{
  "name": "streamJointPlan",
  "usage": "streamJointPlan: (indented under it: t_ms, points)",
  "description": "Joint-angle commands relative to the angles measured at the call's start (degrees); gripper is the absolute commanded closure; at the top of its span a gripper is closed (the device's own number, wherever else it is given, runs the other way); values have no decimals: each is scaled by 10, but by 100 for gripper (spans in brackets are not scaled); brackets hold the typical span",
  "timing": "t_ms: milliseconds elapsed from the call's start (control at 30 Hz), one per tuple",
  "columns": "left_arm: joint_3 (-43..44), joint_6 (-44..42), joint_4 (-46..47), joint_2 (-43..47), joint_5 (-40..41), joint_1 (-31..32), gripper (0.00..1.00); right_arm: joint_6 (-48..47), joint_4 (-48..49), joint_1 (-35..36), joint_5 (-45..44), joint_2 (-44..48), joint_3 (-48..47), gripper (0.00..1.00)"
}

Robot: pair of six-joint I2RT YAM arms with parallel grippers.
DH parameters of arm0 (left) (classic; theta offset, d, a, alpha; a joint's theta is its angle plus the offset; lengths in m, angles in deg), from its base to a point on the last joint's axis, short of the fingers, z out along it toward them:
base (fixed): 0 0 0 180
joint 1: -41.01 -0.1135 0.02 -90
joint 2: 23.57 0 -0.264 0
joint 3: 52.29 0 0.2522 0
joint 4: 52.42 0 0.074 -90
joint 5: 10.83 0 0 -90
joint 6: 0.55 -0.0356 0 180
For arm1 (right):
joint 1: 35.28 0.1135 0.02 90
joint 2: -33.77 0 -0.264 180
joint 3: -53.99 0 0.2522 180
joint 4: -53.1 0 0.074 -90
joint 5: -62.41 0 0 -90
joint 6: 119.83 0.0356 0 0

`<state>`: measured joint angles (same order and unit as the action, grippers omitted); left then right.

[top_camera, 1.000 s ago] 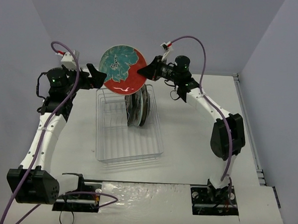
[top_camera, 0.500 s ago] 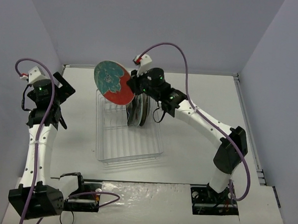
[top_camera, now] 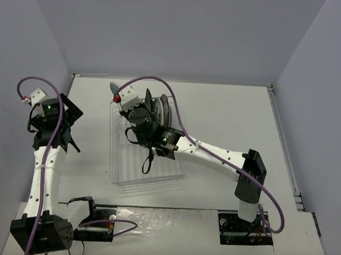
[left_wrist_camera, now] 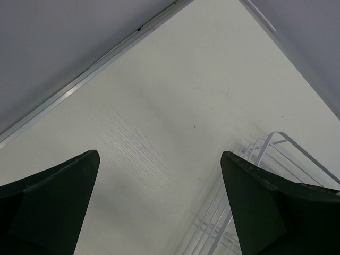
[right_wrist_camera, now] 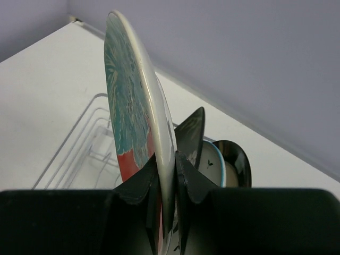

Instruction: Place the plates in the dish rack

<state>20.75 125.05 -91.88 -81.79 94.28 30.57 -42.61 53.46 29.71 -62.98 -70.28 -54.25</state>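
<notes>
My right gripper (right_wrist_camera: 169,164) is shut on the rim of the red round plate with teal flowers (right_wrist_camera: 127,95) and holds it upright, edge-on, over the far left part of the wire dish rack (right_wrist_camera: 79,143). Just to the right of it, three plates stand in the rack: the black square plate (right_wrist_camera: 192,133), the white round plate (right_wrist_camera: 212,162) and the dark striped-rim plate (right_wrist_camera: 236,162). In the top view the held plate (top_camera: 113,89) is at the rack's (top_camera: 156,175) far left corner. My left gripper (left_wrist_camera: 159,159) is open and empty, left of the rack.
The rack's corner wires (left_wrist_camera: 271,154) show at the right of the left wrist view. White table (top_camera: 228,119) with raised edges and grey walls around. The right arm (top_camera: 215,152) stretches across the rack's near right side.
</notes>
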Motion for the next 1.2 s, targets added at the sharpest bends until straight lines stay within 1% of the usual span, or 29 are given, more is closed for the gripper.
streamJointPlan:
  t_ms: [0, 267, 533, 600, 833, 1167]
  points:
    - [7, 8, 10, 10, 6, -9, 3, -52, 212, 20, -186, -2, -52, 100]
    - [0, 0, 9, 14, 0, -15, 3, -66, 272, 50, -276, -47, -56, 100]
    - [-5, -3, 12, 15, -9, -19, 3, -42, 272, 52, -303, -70, -60, 100]
    - [-7, -4, 13, 15, -10, -21, 3, -49, 284, 52, -320, -76, -59, 100]
    - [-17, -3, 21, 14, -20, -25, 3, -50, 295, 52, -335, -99, -55, 100]
    - [-21, -4, 26, 6, -31, -33, 3, -11, 261, 52, -306, -125, -79, 100]
